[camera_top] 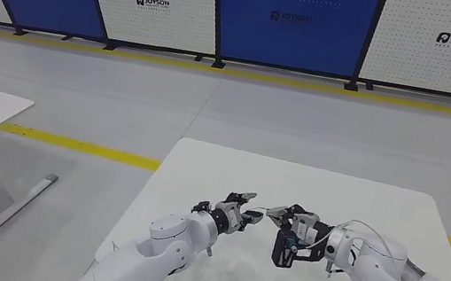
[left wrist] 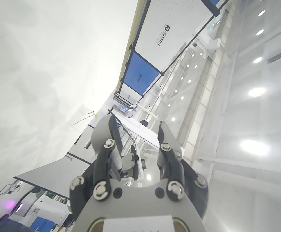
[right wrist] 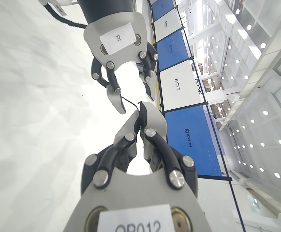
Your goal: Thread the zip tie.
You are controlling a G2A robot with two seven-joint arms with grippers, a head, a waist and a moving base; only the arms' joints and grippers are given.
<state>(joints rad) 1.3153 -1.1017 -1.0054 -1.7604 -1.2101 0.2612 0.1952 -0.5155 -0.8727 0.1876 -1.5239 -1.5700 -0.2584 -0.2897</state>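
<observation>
The right claw (right wrist: pixel 139 108) is shut on the thin black zip tie (right wrist: pixel 129 101), above the middle of the white bench (camera_top: pixel 202 173), so that its free end points left. The left claw (left wrist: pixel 136 122) stands wide, with one finger just beside the tie, probably to take this end for threading.

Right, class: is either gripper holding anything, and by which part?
The right gripper pinches the black zip tie between its fingertips, a short free end sticking out. The left gripper is open, gripping nothing.
</observation>
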